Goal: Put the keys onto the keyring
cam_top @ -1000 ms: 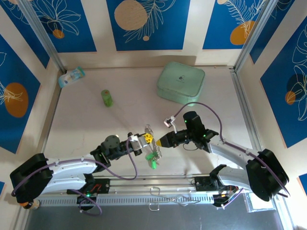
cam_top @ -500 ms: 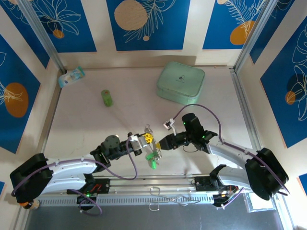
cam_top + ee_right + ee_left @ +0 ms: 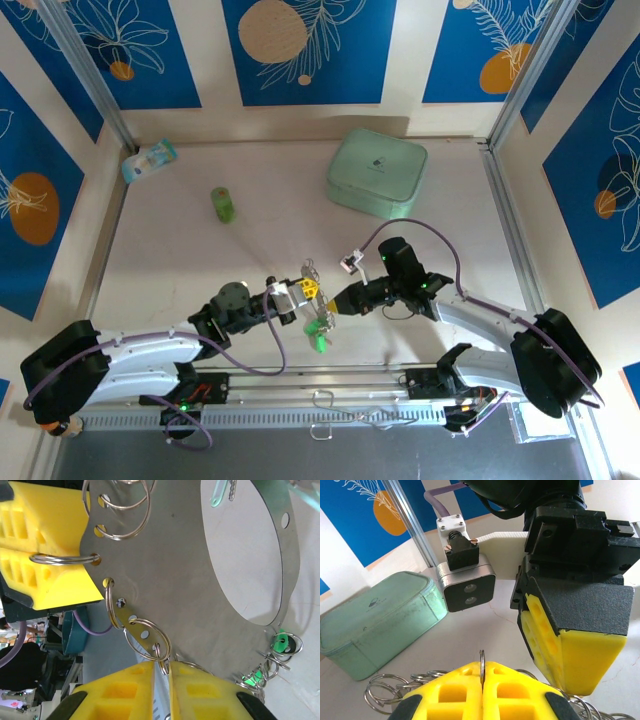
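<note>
Left end effector (image 3: 482, 680) clenched on keyring (image 3: 190, 570). Right end effector (image 3: 161, 667) nearly closed at small split ring (image 3: 159, 654); grip unclear. Some green keys (image 3: 280, 642) hang on keyring; threading looks unfinished.

My left arm (image 3: 140, 352) and right arm (image 3: 478, 312) are white tubes with fat black joints. A purple cable (image 3: 442, 490) loops off each one. Tiny green lights (image 3: 425, 284) glow on me. My fingers (image 3: 465, 672) are bright yellow blocks with square holes, set in black holders. My little grey camera (image 3: 466, 587) has two round eyes and a screw on top.
</note>
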`<state>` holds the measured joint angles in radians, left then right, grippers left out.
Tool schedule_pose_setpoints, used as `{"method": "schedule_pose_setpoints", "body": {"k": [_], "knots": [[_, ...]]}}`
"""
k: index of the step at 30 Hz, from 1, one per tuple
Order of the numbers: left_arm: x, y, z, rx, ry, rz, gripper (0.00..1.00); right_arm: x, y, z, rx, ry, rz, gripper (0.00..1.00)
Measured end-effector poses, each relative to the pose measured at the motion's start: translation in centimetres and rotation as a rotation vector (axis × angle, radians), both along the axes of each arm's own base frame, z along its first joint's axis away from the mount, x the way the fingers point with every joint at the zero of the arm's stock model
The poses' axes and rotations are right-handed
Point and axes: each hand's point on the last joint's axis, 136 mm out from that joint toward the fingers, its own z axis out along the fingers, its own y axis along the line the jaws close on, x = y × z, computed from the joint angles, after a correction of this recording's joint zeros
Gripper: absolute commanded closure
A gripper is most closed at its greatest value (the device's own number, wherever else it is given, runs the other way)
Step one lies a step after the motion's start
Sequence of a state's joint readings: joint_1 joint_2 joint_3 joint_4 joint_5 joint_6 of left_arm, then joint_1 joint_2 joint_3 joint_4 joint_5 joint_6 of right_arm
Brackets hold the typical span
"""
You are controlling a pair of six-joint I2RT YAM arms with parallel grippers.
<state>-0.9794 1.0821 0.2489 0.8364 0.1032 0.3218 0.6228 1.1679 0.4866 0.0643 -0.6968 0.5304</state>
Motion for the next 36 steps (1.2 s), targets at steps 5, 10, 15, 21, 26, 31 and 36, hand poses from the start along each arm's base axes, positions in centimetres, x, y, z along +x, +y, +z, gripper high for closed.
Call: {"method": "schedule_pose_setpoints", "body": {"k": [5, 10, 15, 21, 26, 31, 36], "knots": [[0.0, 0.0, 0.0, 0.000, 0.000, 0.000, 1.00, -0.2, 0.1, 0.0, 0.000, 0.008, 0.006, 0.73], [0.0, 0.0, -0.2, 0.006, 0.004, 0.000, 1.00, 0.2, 0.0, 0.7, 0.021, 0.004, -0.019, 0.66], [0.0, 0.0, -0.2, 0.005, 0.012, 0.003, 1.00, 0.8, -0.5, 1.7, 0.023, -0.063, -0.059, 0.64], [0.3, 0.4, -0.4, 0.004, 0.068, 0.033, 1.00, 0.3, -0.6, 1.4, -0.074, -0.255, -0.079, 0.59], [0.4, 0.6, -0.3, -0.002, 0.097, 0.046, 1.00, 0.9, -0.8, 2.9, -0.113, -0.543, -0.107, 0.55], [0.3, 0.7, -0.3, -0.001, 0.101, 0.048, 1.00, 3.4, -2.1, 4.8, -0.102, -0.627, -0.204, 0.55], [0.3, 0.7, -0.3, -0.002, 0.101, 0.048, 1.00, 3.6, -2.2, 4.8, -0.076, -0.431, -0.230, 0.55]]}}
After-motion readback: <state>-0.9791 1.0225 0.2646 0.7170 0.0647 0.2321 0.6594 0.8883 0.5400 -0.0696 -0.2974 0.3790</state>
